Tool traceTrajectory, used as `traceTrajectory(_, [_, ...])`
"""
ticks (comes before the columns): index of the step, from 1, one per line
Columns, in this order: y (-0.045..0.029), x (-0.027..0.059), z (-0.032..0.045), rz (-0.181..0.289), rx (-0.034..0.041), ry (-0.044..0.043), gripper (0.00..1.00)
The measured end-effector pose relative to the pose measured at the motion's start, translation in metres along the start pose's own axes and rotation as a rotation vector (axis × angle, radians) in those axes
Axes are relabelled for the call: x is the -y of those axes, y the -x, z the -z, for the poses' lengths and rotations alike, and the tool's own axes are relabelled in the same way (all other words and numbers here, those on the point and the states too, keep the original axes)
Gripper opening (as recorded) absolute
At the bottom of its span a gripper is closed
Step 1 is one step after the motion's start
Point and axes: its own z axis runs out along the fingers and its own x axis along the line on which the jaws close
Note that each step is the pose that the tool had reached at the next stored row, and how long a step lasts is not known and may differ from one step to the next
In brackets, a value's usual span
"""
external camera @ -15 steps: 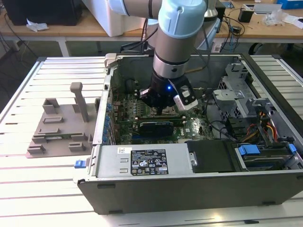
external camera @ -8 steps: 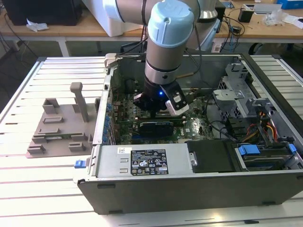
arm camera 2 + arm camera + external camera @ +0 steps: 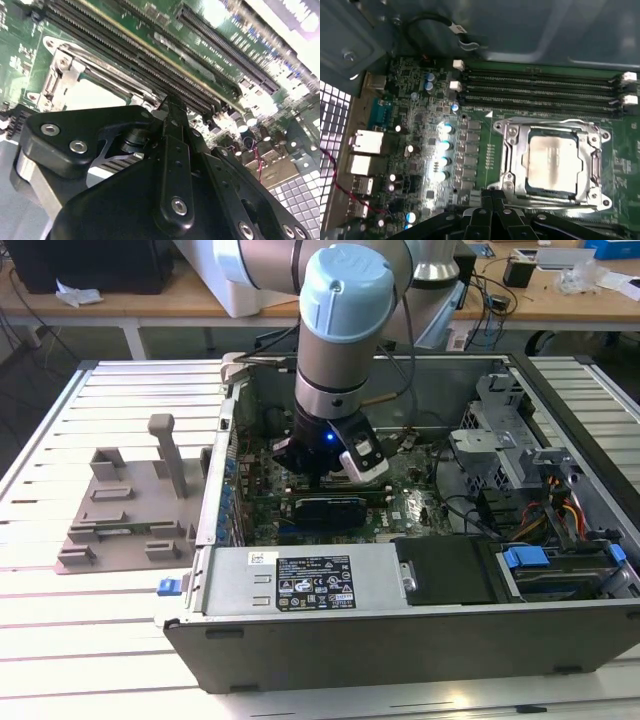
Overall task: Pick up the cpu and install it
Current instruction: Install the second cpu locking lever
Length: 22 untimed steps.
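The cpu [image 3: 552, 162] lies flat in the motherboard socket, its shiny silver top showing inside the metal socket frame [image 3: 509, 150]. In the first wrist view my gripper [image 3: 492, 196] hangs just beside the socket's near edge, apart from the cpu, its black fingers pressed together with nothing between them. In the second wrist view the joined fingers [image 3: 173, 117] point at the board next to the socket frame [image 3: 60, 75]. The exterior view has the gripper [image 3: 318, 472] lowered inside the open computer case [image 3: 400, 630], over the motherboard.
Long memory slots [image 3: 540, 87] run beside the socket. Capacitors [image 3: 442, 145] and rear ports [image 3: 365, 142] stand on the other side. A black card [image 3: 330, 508], a power supply [image 3: 300, 580] and a drive cage [image 3: 500, 440] crowd the case. A grey fixture plate [image 3: 125, 515] sits on the exterior view's left.
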Motion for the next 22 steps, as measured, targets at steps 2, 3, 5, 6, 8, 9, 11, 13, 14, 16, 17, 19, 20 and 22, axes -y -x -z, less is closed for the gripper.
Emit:
traceTrajectory(2, [-0.0001,-0.0023,-0.0017,0.001,-0.0002,0.0007,0.11])
traceTrajectory(3, [0.0,-0.0027,-0.0022,0.002,-0.0003,0.0014,0.11])
traceTrajectory(5, [0.0001,-0.0029,-0.0034,0.003,-0.0003,0.0038,0.11])
traceTrajectory(6, [0.0001,-0.0027,-0.0043,0.004,-0.0003,0.0051,0.11])
traceTrajectory(8, [0.0002,-0.0026,-0.0054,0.005,-0.0002,0.007,0.11])
traceTrajectory(9, [0.0003,-0.0025,-0.0054,0.005,-0.0003,0.0083,0.11])
traceTrajectory(11, [0.0002,-0.0029,-0.0034,0.006,0.0007,0.0091,0.11])
traceTrajectory(13, [0.0005,-0.0051,0.002,0.006,0.0006,0.0087,0.11])
traceTrajectory(14, [0.0018,-0.0065,0.0022,0.006,0.0004,0.0064,0.11])
traceTrajectory(16, [0.0073,-0.0105,0.0018,0.005,-0.002,-0.009,0.11])
traceTrajectory(17, [0.0097,-0.0121,0.0015,0.004,-0.003,-0.0154,0.11])
traceTrajectory(19, [0.017,-0.0162,0.0011,0.002,-0.007,-0.038,0.11])
traceTrajectory(20, [0.0192,-0.0174,0.001,0.001,-0.0083,-0.0455,0.11])
traceTrajectory(22, [0.0257,-0.0207,0.0007,-0.001,-0.0115,-0.0672,0.11])
